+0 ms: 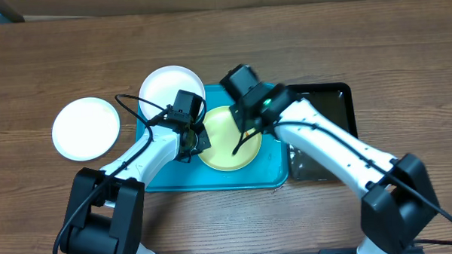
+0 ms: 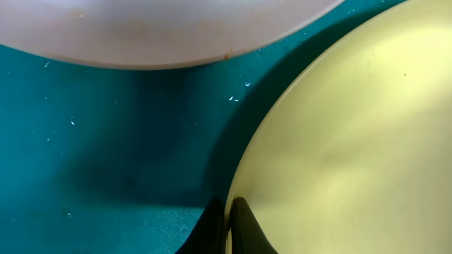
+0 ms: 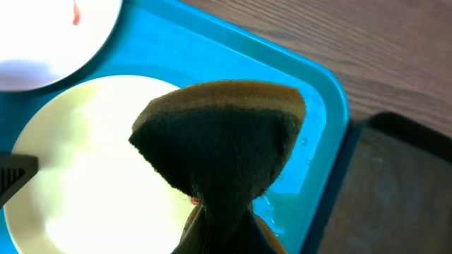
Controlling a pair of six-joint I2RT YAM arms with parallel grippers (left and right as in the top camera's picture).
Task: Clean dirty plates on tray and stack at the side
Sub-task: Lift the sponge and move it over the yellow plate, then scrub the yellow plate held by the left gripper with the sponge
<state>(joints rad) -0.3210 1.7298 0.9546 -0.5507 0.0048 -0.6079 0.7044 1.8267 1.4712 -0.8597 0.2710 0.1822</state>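
Sponge point(image 3: 219, 141) right up against the right wrist lens, dark green-brown and bunched, clenched in the right gripper point(image 1: 248, 125) jaws and moving over the yellow-green plate point(image 1: 228, 138). Can't make out the fingers behind it, tbh.

Left gripper point(image 2: 229, 229) jaws pinched tight on that plate's left rim, one finger point(image 2: 247, 227) on top and the other tucked under the lip.

Plate itself sitting flat in the turquoise tray point(image 1: 213, 179), roughly mid-tray, right edge close to the tray's right rim.

Pretty cramped on the far-left side. White plate point(image 1: 172, 90) poking out past the tray's far-left corner, only a narrow strip of tray floor between its edge and the yellow-green one. Small orange-red smear point(image 3: 74, 13) on it.

Second white plate point(image 1: 86, 129) off the tray altogether, out on the tabletop point(image 1: 57, 42) to the left, well apart from everything.

Black tray point(image 1: 327, 101) butted right up beside the turquoise one on the right, partly under the right arm.

Plenty of bare wood along the far side and out at both ends.
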